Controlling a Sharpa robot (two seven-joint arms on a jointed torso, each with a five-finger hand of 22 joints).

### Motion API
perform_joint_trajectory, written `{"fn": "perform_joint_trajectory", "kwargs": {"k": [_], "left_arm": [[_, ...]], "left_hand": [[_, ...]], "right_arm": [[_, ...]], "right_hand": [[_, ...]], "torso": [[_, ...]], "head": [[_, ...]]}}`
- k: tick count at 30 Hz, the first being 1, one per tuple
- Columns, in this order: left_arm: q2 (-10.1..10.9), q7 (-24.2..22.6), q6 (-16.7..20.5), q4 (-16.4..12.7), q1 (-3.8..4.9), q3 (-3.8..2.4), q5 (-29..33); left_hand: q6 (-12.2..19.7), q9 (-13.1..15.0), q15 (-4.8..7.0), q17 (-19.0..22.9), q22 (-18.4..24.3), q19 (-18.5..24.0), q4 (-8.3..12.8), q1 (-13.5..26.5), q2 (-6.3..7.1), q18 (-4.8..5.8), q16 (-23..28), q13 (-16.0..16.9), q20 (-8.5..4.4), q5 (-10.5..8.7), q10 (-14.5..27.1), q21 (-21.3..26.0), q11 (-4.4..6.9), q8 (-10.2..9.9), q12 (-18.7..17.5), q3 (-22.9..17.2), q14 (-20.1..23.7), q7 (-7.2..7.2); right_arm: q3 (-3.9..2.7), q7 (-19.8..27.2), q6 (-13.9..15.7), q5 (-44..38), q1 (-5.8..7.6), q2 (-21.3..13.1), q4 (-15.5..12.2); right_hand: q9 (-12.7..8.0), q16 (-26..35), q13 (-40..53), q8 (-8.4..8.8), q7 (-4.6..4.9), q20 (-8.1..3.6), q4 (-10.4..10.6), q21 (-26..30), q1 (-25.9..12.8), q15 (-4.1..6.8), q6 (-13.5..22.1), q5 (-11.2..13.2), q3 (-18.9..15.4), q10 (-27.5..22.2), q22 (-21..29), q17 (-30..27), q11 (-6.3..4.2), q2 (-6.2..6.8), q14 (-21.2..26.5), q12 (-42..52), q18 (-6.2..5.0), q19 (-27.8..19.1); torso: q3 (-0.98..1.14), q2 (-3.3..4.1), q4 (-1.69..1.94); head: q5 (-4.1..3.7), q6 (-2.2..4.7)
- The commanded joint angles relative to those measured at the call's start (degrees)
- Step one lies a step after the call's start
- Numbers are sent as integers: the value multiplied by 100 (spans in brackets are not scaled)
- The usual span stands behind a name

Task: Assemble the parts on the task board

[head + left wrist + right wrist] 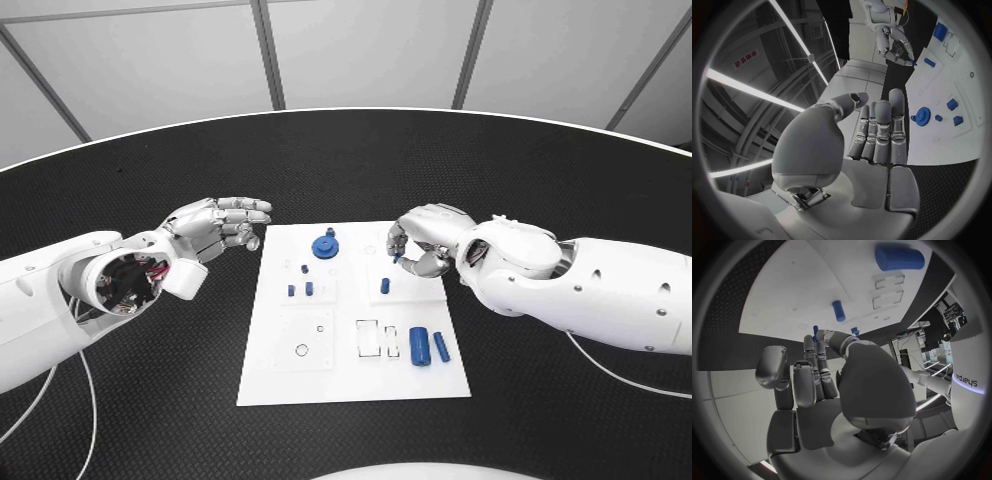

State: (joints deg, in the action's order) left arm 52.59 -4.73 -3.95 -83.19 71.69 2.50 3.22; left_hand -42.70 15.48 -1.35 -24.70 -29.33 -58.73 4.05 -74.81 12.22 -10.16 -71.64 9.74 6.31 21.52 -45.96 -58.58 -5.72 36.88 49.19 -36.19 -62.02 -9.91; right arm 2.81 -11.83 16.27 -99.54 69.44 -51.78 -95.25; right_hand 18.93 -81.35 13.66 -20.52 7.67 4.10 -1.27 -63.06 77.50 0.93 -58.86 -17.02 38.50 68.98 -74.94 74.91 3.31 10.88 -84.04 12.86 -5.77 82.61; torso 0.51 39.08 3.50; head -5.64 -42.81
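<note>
Right hand (421, 240) pinching a small blue peg (397, 256) over the white task board (353, 385); left hand (216, 228) spread, empty, beside the board's seated blue gear (326, 244); loose blue cylinders (420, 346) near the right forearm await fitting.

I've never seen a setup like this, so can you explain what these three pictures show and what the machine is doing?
It is a two-armed robot with silver hands at a black table. One picture looks down from its head; the two round ones come from cameras at its wrists. A white task board carries small blue parts: a gear, a thick cylinder, several pegs. The right hand pinches a thin blue pin over the board's far edge. The left hand hovers beside the board, holding nothing.
</note>
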Motion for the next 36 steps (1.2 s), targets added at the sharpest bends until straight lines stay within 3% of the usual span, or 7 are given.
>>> {"fn": "perform_joint_trajectory", "kwargs": {"k": [1,8,16,20,23,29,36], "left_arm": [[-25,0,-14,29,0,0,0],[-98,9,-54,100,-1,0,0],[-203,16,-105,177,-1,0,0],[-271,17,-127,228,-1,0,0],[-319,20,-135,266,-1,0,0],[-447,20,-166,355,-1,0,0],[-508,30,-196,390,0,-1,-1]], "left_hand": [[-30,6,-10,8,8,33,-5,-11,-41,-52,22,-8,-2,-19,-19,37,-36,-23,-26,38,45,-27],[-30,6,-10,8,8,33,-5,-11,-41,-52,22,-8,-2,-19,-19,37,-36,-23,-26,38,45,-27],[-33,6,-11,12,11,36,-5,-12,-47,-52,28,-9,-1,-19,-21,41,-37,-25,-27,45,50,-29],[-34,6,-12,15,13,38,-8,-11,-50,-51,31,-10,0,-19,-23,44,-38,-26,-27,50,53,-30],[-34,6,-12,15,13,38,-8,-11,-50,-51,31,-10,0,-19,-23,44,-38,-26,-27,50,53,-30],[-34,6,-12,15,13,38,-8,-11,-50,-51,31,-10,0,-19,-23,44,-38,-26,-27,50,53,-30],[-38,6,-14,18,16,41,-11,-10,-58,-51,36,-11,2,-18,-27,49,-39,-27,-27,57,57,-31]], "right_arm": [[-46,1,53,0,29,-15,-293],[-96,71,113,0,65,246,-582],[-85,246,9,1,2,846,-317],[-21,339,-60,1,-72,1081,-151],[15,396,-98,1,-153,1203,-61],[70,484,-178,1,-324,1408,102],[126,525,-280,1,-444,1527,258]], "right_hand": [[6,7,1,-14,-13,6,-28,-30,-33,45,-46,21,-10,25,-248,147,-3,-3,-327,4,72,43],[7,2,1,-14,-14,6,-28,-56,-34,46,-47,22,-9,26,-261,155,-4,-3,-329,3,77,50],[9,14,0,-13,-16,5,-27,-22,-36,46,-48,25,-6,28,-246,135,-5,-6,-325,-1,70,42],[9,18,-1,-10,-16,5,-27,-27,-36,47,-46,25,-2,27,-249,129,-5,-11,-324,-5,71,44],[10,22,-4,-5,-15,4,-28,-15,-36,48,-40,25,5,24,-245,122,-4,-19,-323,-13,68,41],[10,21,-5,-2,-13,4,-27,-8,-37,48,-36,24,8,22,-242,123,-3,-23,-323,-17,66,39],[11,18,-8,5,-10,4,-28,-53,-39,47,-26,19,14,17,-265,128,-1,-33,-323,-26,75,52]], "torso": [[-3,-18,-7],[-17,-11,-2],[-18,7,8],[-31,-2,11],[-16,3,2],[-6,2,-5],[0,8,-2]], "head": [[36,7],[179,26],[472,-13],[643,-72],[741,-104],[863,-146],[928,-195]]}}
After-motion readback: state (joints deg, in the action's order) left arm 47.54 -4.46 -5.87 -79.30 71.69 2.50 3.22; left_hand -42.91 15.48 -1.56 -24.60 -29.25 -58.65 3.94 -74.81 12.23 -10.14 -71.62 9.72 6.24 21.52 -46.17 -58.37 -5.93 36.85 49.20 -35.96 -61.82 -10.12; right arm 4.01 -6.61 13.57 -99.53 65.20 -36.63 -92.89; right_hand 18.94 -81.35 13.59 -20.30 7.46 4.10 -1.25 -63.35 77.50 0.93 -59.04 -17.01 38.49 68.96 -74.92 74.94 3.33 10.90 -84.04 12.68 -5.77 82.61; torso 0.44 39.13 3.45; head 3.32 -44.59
